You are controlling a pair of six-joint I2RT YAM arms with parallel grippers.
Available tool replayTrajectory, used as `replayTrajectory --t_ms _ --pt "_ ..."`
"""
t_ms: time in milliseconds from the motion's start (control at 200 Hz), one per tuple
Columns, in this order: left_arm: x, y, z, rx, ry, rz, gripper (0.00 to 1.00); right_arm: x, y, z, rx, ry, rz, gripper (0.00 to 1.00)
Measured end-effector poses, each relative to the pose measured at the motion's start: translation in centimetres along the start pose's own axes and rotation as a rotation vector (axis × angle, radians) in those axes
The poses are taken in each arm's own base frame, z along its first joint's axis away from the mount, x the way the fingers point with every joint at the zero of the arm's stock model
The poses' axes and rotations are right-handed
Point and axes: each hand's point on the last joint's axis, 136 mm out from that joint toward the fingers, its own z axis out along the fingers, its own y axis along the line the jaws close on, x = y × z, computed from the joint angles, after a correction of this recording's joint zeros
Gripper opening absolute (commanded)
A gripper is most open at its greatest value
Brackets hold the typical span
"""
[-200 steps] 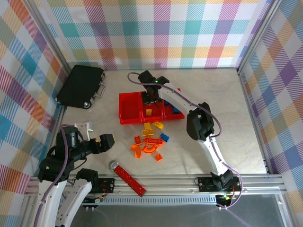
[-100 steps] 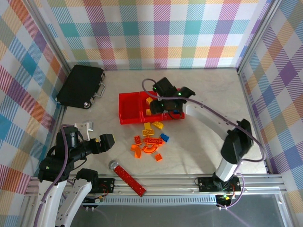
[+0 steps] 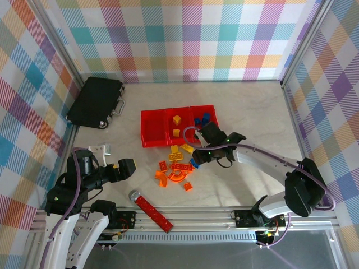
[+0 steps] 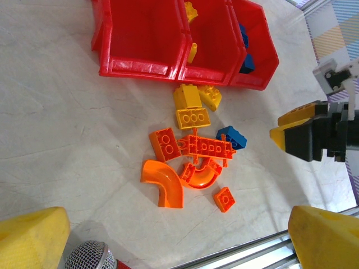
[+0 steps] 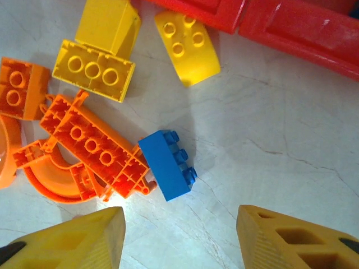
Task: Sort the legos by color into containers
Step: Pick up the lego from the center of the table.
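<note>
With the right end effector [image 5: 179, 217] spread above the blue brick [image 5: 166, 163], we risk shoving the adjoining orange plate [image 5: 92, 147].

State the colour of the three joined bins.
The bins are bright red, clearest in the top external view.

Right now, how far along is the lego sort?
Done: yellow bricks in the middle bin, blue bricks in the right bin. In hand: nothing; the right end effector hovers open above the loose blue brick. Remaining: that brick, three loose yellow bricks, all the orange pieces; the left bin looks empty.
</note>
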Motion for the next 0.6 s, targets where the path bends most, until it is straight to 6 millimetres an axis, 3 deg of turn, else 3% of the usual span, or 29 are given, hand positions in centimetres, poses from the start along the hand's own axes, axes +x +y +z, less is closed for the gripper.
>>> replayTrajectory --t_ms 350,600 --pt "-0.1 0.3 0.2 -0.015 0.006 -0.005 1.00 0.7 0.4 3.7 -0.038 0.031 -0.064 0.51" --pt "0.1 -0.1 0.2 0.005 0.016 -0.004 1.00 1.3 0.4 5.3 -0.045 0.070 -0.081 0.50"
